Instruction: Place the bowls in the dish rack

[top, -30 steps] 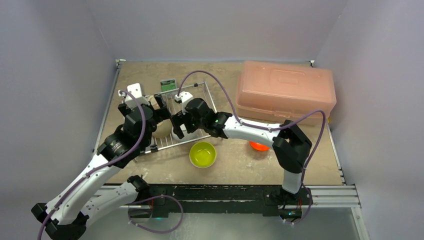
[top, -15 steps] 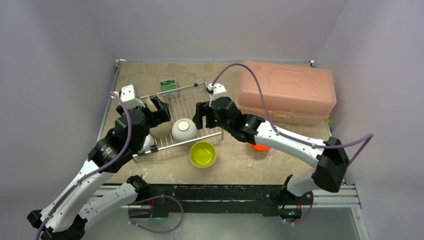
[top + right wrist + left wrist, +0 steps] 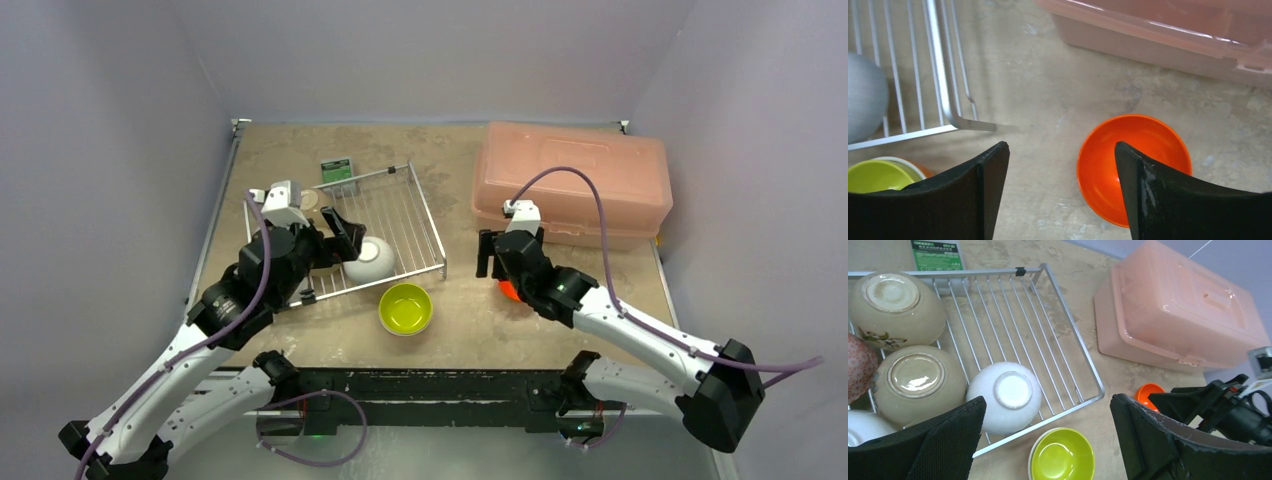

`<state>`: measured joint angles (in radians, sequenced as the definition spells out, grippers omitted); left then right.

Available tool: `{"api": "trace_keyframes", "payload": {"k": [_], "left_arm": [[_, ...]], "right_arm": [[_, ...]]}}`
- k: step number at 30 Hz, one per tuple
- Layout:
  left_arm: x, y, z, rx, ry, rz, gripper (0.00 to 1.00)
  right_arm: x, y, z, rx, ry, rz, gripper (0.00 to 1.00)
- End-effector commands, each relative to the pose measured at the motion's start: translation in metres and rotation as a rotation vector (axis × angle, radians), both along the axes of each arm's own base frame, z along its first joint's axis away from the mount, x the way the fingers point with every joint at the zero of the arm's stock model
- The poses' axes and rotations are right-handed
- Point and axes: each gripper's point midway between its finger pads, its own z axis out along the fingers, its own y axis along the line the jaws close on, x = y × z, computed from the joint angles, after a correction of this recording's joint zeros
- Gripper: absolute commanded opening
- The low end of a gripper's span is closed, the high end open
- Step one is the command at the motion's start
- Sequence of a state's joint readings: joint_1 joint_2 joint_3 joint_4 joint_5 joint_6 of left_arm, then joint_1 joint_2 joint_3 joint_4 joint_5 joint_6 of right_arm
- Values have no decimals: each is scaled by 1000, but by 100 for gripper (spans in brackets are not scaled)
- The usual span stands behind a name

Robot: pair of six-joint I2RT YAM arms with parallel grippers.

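Right jaws spread over orange bowl; white bowl in rack.

- My right gripper hangs over the mottled table — black fingers spread wide.
- An orange bowl sits upright below, partly hidden by one finger.
- The dish rack corner holds a pale bowl — a lime-green bowl sits just outside.
- A pink box lines the far edge.
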<state>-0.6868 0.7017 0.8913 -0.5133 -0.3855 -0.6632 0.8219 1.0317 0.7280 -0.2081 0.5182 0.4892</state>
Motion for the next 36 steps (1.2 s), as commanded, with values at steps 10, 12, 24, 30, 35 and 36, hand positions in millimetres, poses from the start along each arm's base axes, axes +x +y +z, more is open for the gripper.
{"api": "trace_keyframes", "payload": {"k": [10, 12, 24, 30, 35, 36], "left_arm": [[35, -42, 28, -2, -154, -114, 95], [42, -42, 31, 9, -180, -93, 95], [69, -13, 58, 70, -308, 110, 95], [71, -10, 58, 89, -310, 129, 95], [71, -8, 60, 86, -310, 139, 95], [70, -7, 59, 86, -308, 139, 95]], "right_arm": [[-9, -30, -62, -104, 234, -146, 70], [-12, -31, -67, -111, 265, -153, 68], [-12, -24, -83, -205, 365, -126, 41], [-9, -25, -89, -258, 399, -135, 25], [-5, -24, -91, -278, 399, -141, 0], [-3, -22, -88, -272, 394, -140, 0]]}}
